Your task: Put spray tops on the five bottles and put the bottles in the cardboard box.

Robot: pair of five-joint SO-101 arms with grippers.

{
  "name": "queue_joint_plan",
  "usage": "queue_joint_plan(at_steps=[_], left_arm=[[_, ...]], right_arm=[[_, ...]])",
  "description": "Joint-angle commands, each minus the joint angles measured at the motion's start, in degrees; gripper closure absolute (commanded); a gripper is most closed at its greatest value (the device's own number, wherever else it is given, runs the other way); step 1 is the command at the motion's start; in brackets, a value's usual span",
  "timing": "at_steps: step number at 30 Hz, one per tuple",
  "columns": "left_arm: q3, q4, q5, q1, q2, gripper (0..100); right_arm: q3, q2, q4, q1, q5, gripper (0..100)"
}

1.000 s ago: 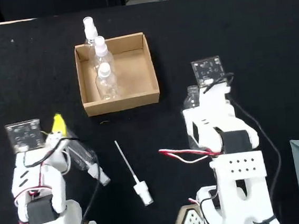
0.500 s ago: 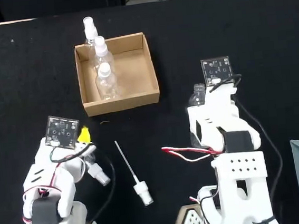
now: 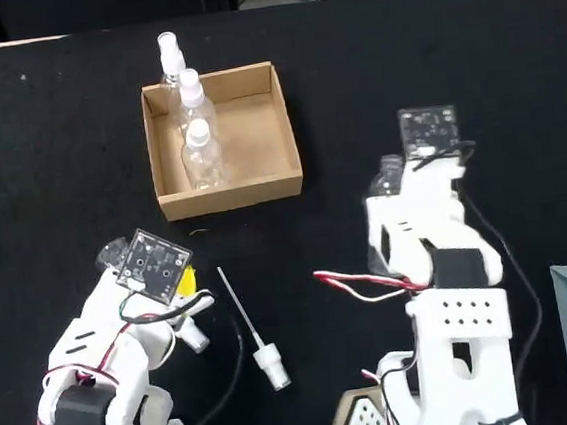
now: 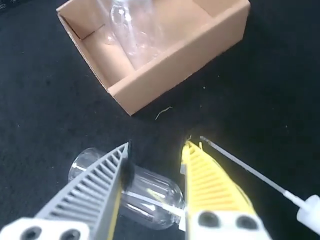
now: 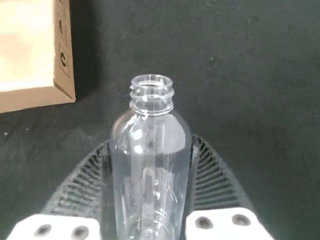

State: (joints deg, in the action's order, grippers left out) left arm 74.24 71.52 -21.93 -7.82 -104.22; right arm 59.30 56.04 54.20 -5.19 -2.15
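On your left, the left jaws stand partly open astride the lying bottle [image 4: 150, 194], the grey one to one side and the yellow one to the other. That clear bottle lies on its side on the black bench [image 3: 47, 155], running crosswise under the gap. You cannot tell whether either jaw touches it. Its fitted spray top [image 3: 192, 336] shows just beside the wrist.

Next along, a loose spray top [image 3: 271, 362] lies on the bench, its thin dip tube pointing towards the cardboard box [image 3: 232, 194]. Two capped bottles [image 3: 200, 150] stand inside the box near its left wall. A third capped bottle [image 3: 168, 58] is at the far-left corner, and you cannot tell whether it is inside or behind.

On your right, the right jaws are closed on the uncapped bottle [image 5: 150, 160], pressing its body from both sides. Its neck is open, and it sits well to the right of the box.
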Motion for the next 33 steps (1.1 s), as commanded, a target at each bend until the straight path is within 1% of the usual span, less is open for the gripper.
queue_joint_plan(at_steps=[1,4,7,15,21,24,29,33], left_arm=[[-3.4,0.4,-2.7,-0.9,1.0,84],[-3.3,0.4,-3.9,-0.9,1.8,84],[-3.8,0.1,-4.2,-1.5,5.9,84],[-9.1,0.4,-4.3,-10.3,20.7,84],[-10.9,0.4,-8.3,-14.9,28.7,83],[-11.0,0.4,-9.1,-16.4,31.9,80],[-11.0,0.4,-9.7,-19.9,35.2,79],[-11.1,1.7,-13.7,-23.3,37.1,80]], right_arm=[[-0.5,2.1,-1.8,-2.5,1.4,94.6],[-0.5,2.0,-1.8,-2.5,1.5,94.6],[-0.5,2.0,-1.8,-2.5,1.5,94.6],[-0.5,2.0,-1.9,-2.5,1.5,94.6],[-0.5,1.9,-1.9,-3.1,1.6,94.6],[-0.5,2.2,-1.9,-5.1,1.6,94.6],[-0.7,2.2,-1.9,-5.5,1.6,94.6],[-0.7,2.2,-1.9,-5.5,1.6,94.6]])
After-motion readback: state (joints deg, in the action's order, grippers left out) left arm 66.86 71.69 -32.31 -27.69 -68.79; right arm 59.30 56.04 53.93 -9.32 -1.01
